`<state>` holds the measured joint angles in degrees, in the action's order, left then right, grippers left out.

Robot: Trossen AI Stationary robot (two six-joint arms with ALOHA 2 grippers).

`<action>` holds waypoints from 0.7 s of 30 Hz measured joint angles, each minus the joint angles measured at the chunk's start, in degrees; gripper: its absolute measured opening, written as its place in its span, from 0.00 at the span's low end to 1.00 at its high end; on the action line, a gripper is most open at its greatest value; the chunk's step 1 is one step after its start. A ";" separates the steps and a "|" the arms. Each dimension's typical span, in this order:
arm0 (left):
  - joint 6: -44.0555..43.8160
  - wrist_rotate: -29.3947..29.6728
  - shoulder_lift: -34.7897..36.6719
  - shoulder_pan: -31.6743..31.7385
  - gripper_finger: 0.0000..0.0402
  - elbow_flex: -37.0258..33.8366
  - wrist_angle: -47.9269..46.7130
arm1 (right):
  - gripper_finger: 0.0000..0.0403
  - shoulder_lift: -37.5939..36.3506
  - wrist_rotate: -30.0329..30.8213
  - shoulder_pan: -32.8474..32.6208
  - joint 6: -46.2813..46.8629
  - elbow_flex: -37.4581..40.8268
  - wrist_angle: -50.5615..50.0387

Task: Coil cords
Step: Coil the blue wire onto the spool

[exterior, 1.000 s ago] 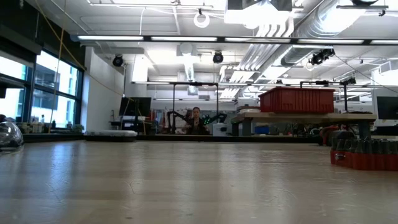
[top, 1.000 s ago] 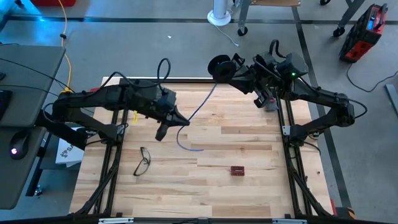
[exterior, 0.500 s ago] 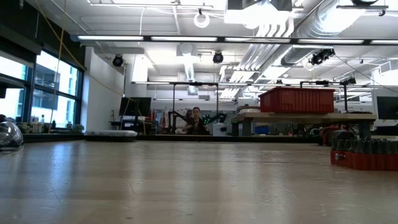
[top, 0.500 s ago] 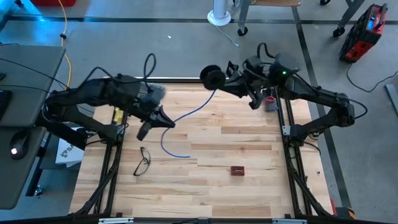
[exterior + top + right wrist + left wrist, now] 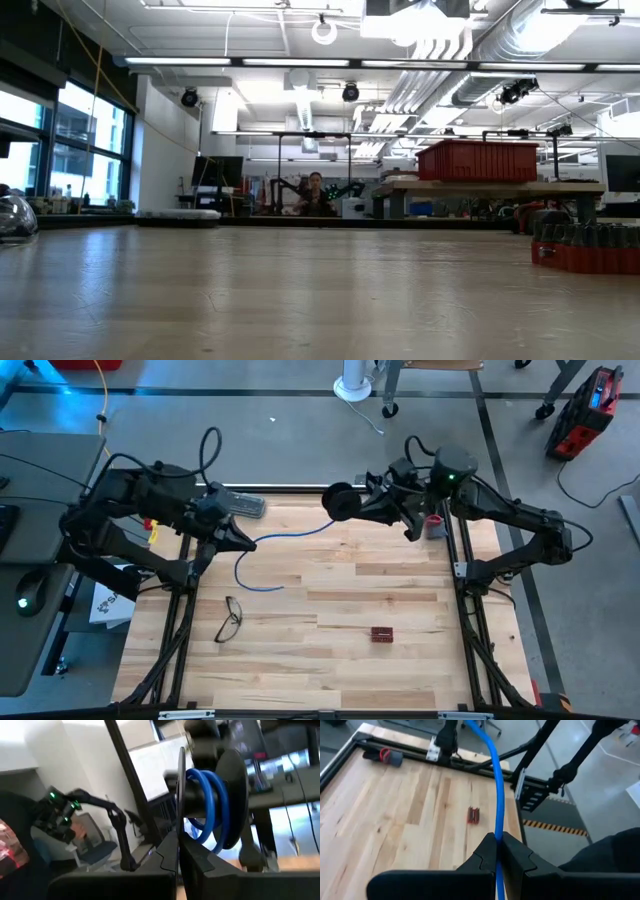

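Observation:
A thin blue cable (image 5: pixel 290 532) runs from a dark spool (image 5: pixel 340 500) over the table's far edge to my left gripper (image 5: pixel 240 543). Its loose tail (image 5: pixel 258 582) curves down past the gripper, clear of the wood. Several blue turns (image 5: pixel 206 795) sit on the spool's hub between two dark discs. My left gripper is shut on the cable above the table's far left part. My right gripper (image 5: pixel 178 845) is shut on the spool. Neither gripper shows in the low view. My left gripper pinches the blue cable (image 5: pixel 496 831) between its two fingertips, partway along its length. The cable runs on from the fingers toward the spool, off the table and nearly straight. The tail hangs slack behind the hold. My right gripper holds the spool by the thin edge of one disc (image 5: pixel 179 815), pinched between its two fingers. The fingers come roughly level from the table's right side. The spool is lifted clear, above the table's far edge.
Eyeglasses (image 5: pixel 230 618) lie near the left edge and show in the low view (image 5: pixel 12 215). A small red block (image 5: pixel 381 633) lies right of centre toward the near side. A grey device (image 5: pixel 245 505) sits at the far left corner, a red-and-grey item (image 5: pixel 432 525) at the far right.
My left gripper has moved toward the table's left edge, drawing the cable out straighter, and the tail has moved left with it. My right gripper has brought the spool a little left and nearer the table.

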<state>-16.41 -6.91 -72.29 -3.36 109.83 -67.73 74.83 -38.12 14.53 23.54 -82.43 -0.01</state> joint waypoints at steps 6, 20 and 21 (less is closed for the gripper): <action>0.00 -4.14 -0.58 0.00 0.00 1.71 0.48 | 0.00 0.04 -0.05 -0.81 -0.91 0.00 -6.68; 0.16 -15.92 -8.49 6.10 0.00 12.00 1.66 | 0.00 0.54 0.60 -4.90 -1.11 0.00 -15.68; 0.14 -17.45 -9.53 6.62 0.00 13.03 1.63 | 0.00 0.78 0.62 -5.18 -1.21 0.00 -15.75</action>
<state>-16.27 -24.36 -81.82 3.26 122.85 -66.11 75.61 -37.50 9.35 22.33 -82.43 -15.76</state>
